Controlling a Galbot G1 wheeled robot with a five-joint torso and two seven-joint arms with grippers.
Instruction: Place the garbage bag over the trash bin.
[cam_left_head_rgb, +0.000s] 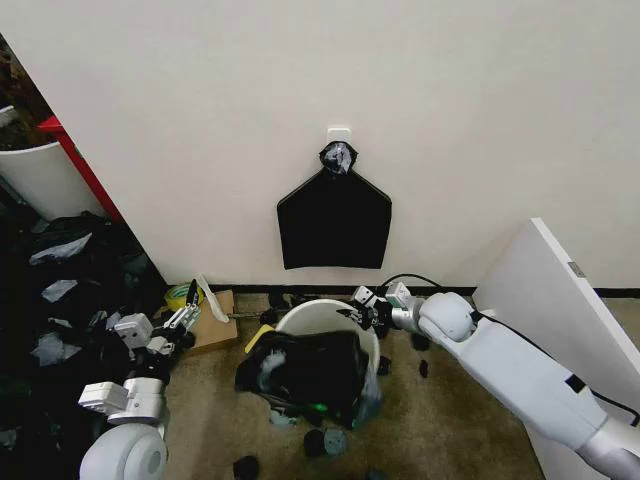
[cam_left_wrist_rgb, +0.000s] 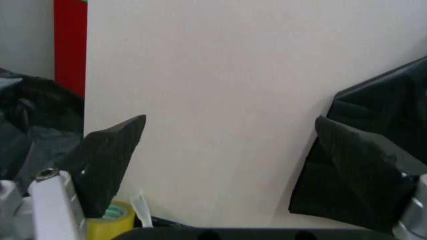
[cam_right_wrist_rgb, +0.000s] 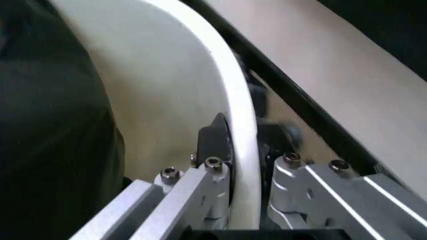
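While my right gripper sits at the far rim of the trash bin, I can see in its wrist view that the fingers straddle the pale rim, one inside the wall and one outside, narrowed onto it. Just beyond that grip, nearer my base, the garbage bag lies draped over the near side of the bin, crumpled and glossy, leaving the far part of the opening bare. My left gripper hangs well apart from the bin, on the left, with its dark fingers spread wide and nothing between them. Close by it a roll of yellow tape rests on a cardboard box near the wall.
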